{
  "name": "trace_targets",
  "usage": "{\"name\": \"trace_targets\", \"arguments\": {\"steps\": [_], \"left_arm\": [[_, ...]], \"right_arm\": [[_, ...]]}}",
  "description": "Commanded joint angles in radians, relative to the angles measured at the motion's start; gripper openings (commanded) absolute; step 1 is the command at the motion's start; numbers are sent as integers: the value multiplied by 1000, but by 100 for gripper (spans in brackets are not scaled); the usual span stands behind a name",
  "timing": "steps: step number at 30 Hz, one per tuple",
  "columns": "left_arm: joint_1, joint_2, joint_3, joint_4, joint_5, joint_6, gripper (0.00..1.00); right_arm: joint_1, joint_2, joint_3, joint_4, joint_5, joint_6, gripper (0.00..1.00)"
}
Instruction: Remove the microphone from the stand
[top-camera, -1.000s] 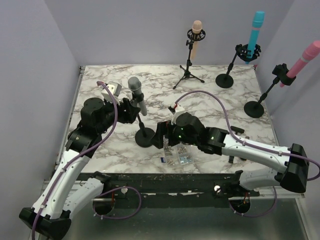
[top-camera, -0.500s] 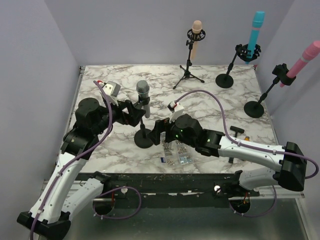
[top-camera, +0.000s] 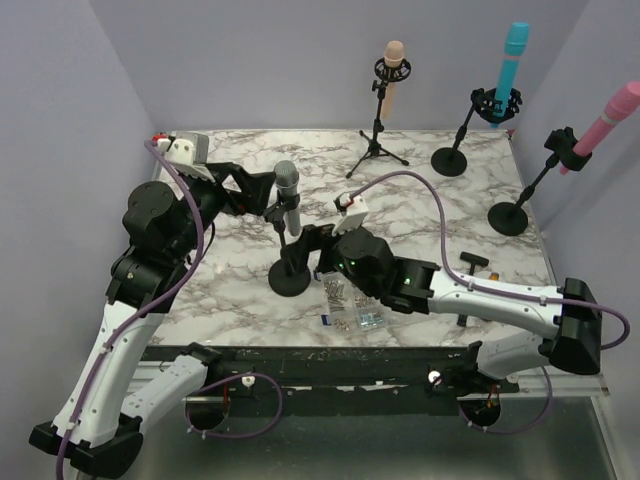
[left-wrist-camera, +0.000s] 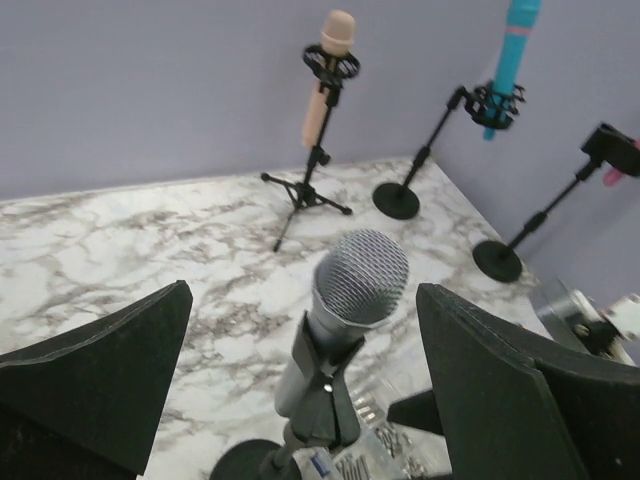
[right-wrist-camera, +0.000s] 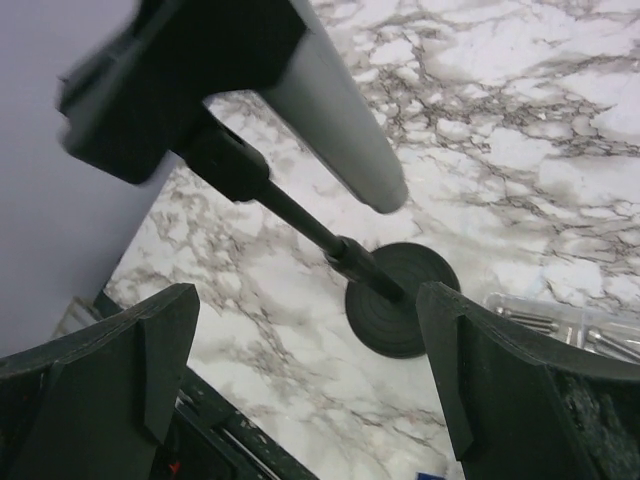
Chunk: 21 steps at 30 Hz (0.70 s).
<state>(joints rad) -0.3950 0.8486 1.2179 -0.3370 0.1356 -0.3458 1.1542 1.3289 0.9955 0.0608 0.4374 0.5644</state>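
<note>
A grey microphone (top-camera: 287, 188) with a mesh head (left-wrist-camera: 362, 275) sits in the black clip (left-wrist-camera: 325, 385) of a round-based stand (top-camera: 291, 277) at the table's centre-left. My left gripper (top-camera: 266, 195) hangs open just left of and above the head, its fingers wide on either side of it in the left wrist view and touching nothing. My right gripper (top-camera: 308, 250) is open too, low beside the stand's rod (right-wrist-camera: 300, 215). Its wrist view looks up past the microphone's grey body (right-wrist-camera: 335, 110) and down at the base (right-wrist-camera: 400, 300).
A clear box of screws (top-camera: 355, 305) lies just right of the stand's base. At the back stand a peach microphone on a tripod (top-camera: 392, 70), a blue one (top-camera: 510, 65) and a pink one (top-camera: 605, 120). A small black T-shaped part (top-camera: 473, 264) lies on the right.
My left gripper opened, let go of the microphone and drew up and back to the left. The microphone went from leaning left to near upright in its clip. The right gripper edged left towards the stand.
</note>
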Motion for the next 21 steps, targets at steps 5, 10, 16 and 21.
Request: {"name": "trace_targets", "arguments": {"steps": [5, 10, 16, 21], "left_arm": [[10, -101, -116, 124, -415, 119, 99], [12, -181, -222, 179, -501, 162, 99], [13, -256, -274, 217, -603, 171, 99], [12, -289, -311, 254, -627, 175, 99]], "right_arm": [[210, 227, 458, -458, 560, 228, 100], [216, 401, 758, -708, 655, 293, 100], [216, 570, 980, -864, 781, 317, 100], [213, 600, 1012, -788, 828, 246, 99]]}}
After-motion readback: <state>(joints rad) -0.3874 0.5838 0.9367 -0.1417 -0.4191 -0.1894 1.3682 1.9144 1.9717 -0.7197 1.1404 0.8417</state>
